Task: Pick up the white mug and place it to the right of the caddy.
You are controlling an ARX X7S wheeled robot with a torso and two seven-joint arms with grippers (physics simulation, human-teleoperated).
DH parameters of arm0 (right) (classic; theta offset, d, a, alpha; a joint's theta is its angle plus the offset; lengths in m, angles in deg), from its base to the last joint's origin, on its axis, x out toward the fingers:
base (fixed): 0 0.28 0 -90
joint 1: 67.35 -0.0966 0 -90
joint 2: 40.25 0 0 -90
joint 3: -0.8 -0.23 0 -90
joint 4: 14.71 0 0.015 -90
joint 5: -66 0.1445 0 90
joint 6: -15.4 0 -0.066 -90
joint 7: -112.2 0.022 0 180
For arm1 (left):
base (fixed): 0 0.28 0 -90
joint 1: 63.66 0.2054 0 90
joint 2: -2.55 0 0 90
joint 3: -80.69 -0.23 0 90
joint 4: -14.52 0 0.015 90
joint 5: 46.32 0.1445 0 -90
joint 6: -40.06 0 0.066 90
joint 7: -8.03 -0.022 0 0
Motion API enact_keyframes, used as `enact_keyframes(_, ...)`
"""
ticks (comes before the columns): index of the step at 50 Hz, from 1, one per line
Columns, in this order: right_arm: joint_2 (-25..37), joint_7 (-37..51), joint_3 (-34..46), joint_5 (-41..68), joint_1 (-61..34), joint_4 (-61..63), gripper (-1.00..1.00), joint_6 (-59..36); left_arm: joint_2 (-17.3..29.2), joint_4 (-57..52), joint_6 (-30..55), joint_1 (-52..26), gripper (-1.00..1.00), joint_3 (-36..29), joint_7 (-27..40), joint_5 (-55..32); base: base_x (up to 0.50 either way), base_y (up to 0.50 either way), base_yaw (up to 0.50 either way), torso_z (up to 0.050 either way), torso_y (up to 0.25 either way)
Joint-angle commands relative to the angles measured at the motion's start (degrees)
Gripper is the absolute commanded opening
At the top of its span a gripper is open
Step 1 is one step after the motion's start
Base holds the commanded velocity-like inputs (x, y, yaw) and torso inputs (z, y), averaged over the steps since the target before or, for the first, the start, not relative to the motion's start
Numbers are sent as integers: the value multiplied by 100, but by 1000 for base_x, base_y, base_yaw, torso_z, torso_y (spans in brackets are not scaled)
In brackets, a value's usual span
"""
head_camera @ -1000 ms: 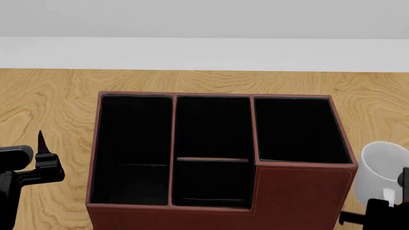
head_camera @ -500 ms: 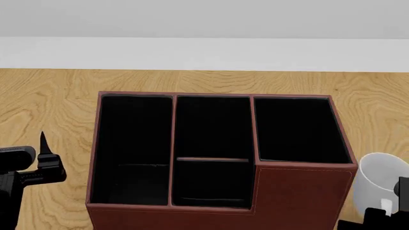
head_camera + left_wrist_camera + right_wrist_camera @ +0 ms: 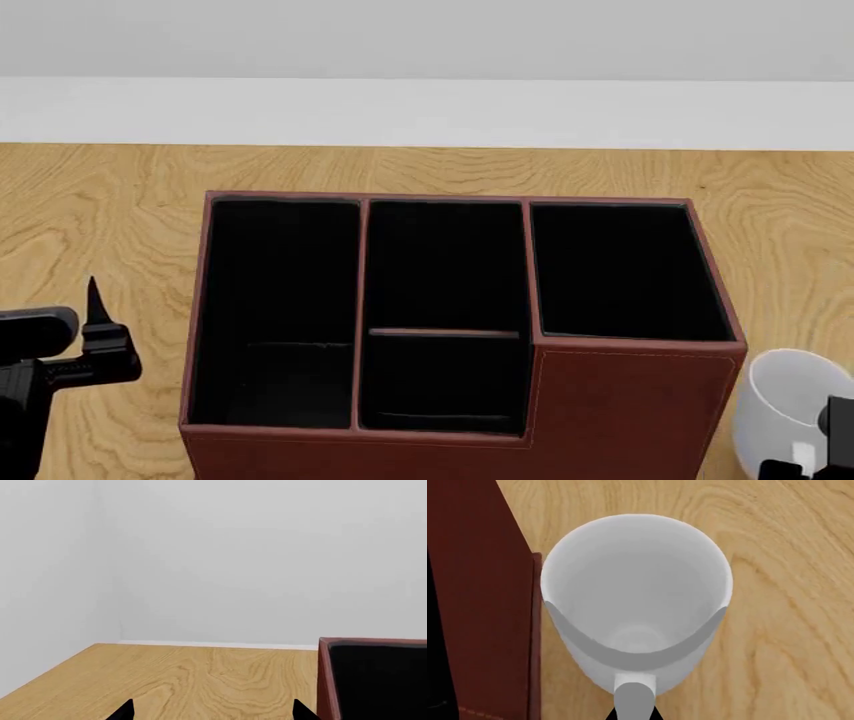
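Note:
The white mug (image 3: 781,400) is at the lower right of the head view, just right of the reddish-brown caddy (image 3: 627,400). From the right wrist view I look down into the mug (image 3: 637,590), which is upright beside the caddy's wall (image 3: 480,605). My right gripper (image 3: 635,715) is shut on the mug's loop handle (image 3: 635,695); only a bit of it shows in the head view (image 3: 817,455). My left gripper (image 3: 96,335) hangs open left of the caddy, its black tips wide apart over bare wood (image 3: 213,715). I cannot tell whether the mug touches the table.
The wooden table (image 3: 94,200) runs back to a white wall (image 3: 427,110). A corner of the caddy (image 3: 325,680) shows in the left wrist view, with bare wood (image 3: 200,675) beside it. More bare wood (image 3: 787,580) lies beyond the mug on the side away from the caddy.
The mug and my right gripper have slid downward in the head view, toward the frame's lower edge. My left gripper has drifted slightly the same way.

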Motion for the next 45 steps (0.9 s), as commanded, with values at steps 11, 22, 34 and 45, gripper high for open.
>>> enact_keyframes(11,-273,-343,-628,-825,-29,-558,-100,231,-24,167,-88,-46,100,-53,-15,25,1,0,2,0,1)
enact_keyframes(22,-377,-443,-1421,-1615,88,-561,-100,165,19,-192,163,51,100,-81,83,-3,3,0,3,0,0)
enact_keyframes(34,-443,-530,-2105,-2386,135,-561,100,102,16,-69,68,27,100,-82,50,-16,0,0,0,0,0)
enact_keyframes(45,-474,-637,-2554,-2846,151,-559,100,106,-20,187,-106,-47,100,-98,-7,-1,0,0,0,0,0)
